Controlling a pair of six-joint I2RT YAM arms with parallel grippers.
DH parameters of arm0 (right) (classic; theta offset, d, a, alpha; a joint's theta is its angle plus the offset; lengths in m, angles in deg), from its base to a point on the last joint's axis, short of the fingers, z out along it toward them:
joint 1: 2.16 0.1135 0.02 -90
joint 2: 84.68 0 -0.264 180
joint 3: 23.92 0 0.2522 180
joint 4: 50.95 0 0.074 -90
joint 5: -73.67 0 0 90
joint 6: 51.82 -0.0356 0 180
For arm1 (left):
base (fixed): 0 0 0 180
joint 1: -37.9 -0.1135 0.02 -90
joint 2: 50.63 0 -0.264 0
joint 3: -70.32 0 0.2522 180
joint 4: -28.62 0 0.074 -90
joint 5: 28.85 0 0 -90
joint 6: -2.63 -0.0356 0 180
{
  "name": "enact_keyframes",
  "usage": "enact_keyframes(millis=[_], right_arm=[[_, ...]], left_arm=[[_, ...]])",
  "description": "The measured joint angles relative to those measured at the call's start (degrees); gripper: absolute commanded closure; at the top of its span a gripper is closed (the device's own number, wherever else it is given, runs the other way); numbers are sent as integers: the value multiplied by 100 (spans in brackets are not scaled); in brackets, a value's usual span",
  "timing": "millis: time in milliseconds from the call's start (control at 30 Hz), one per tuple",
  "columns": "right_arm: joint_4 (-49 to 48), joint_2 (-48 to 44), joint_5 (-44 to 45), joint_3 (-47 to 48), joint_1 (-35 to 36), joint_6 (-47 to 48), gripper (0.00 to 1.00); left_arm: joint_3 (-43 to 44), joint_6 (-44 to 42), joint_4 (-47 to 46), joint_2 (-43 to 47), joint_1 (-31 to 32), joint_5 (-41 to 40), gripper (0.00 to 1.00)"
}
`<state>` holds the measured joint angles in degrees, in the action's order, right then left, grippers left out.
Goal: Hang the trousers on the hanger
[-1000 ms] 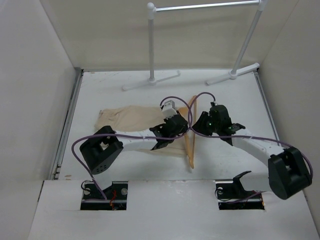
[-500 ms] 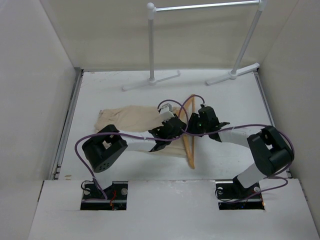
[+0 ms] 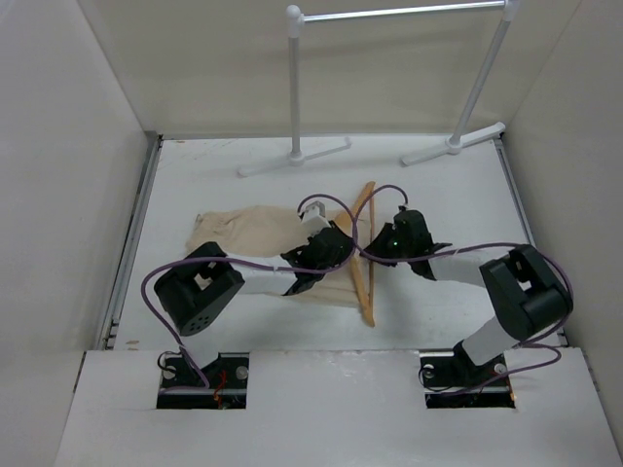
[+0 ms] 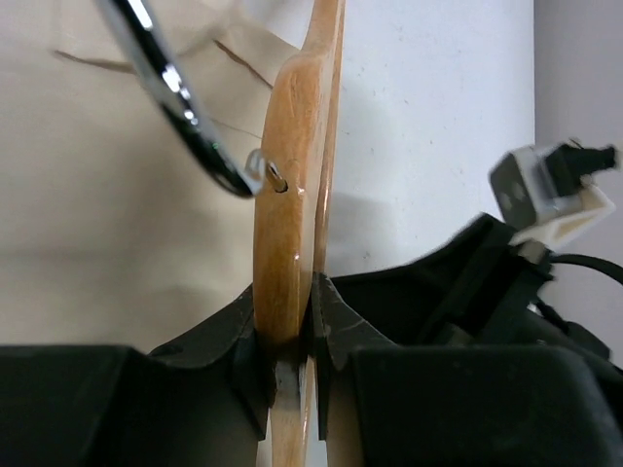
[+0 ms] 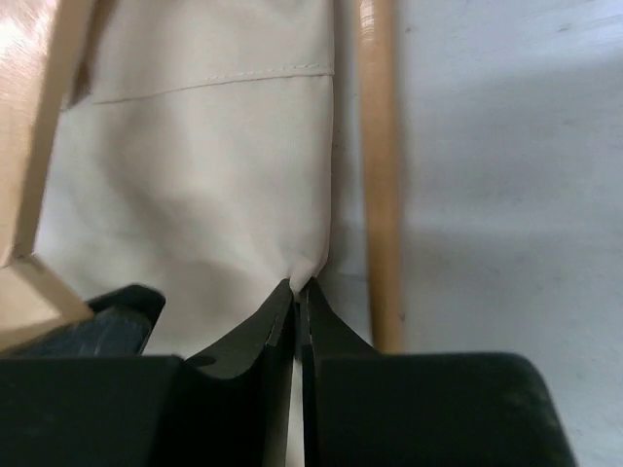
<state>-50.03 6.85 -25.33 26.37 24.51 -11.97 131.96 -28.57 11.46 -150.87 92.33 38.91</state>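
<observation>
Where the two arms meet in the middle of the table (image 3: 448,195), the left gripper (image 4: 289,326) is squeezed tight on the wooden top of the hanger (image 4: 292,195) — its shiny hook (image 4: 167,83) sticks out over the cloth. The right gripper (image 5: 300,297) is pinched on an edge of the trousers (image 5: 195,165), just beside the hanger's long bar. The trousers lie flat on the table, reaching left, with the hanger at their right end.
</observation>
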Motion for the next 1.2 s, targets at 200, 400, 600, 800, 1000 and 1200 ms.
enact_keyframes(millis=[200, 400, 600, 800, 1000, 1200], right_arm=[[140, -994, -249, -118, -555, -133, 91], [402, -1580, -457, -90, -1241, -96, 91], [767, -1563, -450, -90, -1661, -90, 91], [846, -1368, -448, -90, -1773, -87, 88], [855, -1128, -413, -90, -1773, -85, 88], [852, -1047, -345, -90, -1757, -85, 87]], left_arm=[[-466, -144, 46, 472, -398, 144, 100], [-887, -505, 203, 1019, -960, 302, 100], [-1154, -1045, 673, 1655, -1537, 452, 99], [-1182, -1606, 1349, 2164, -1888, 450, 99], [-973, -1816, 1705, 2201, -1700, 376, 99], [-780, -1917, 2041, 2199, -1447, 350, 99]])
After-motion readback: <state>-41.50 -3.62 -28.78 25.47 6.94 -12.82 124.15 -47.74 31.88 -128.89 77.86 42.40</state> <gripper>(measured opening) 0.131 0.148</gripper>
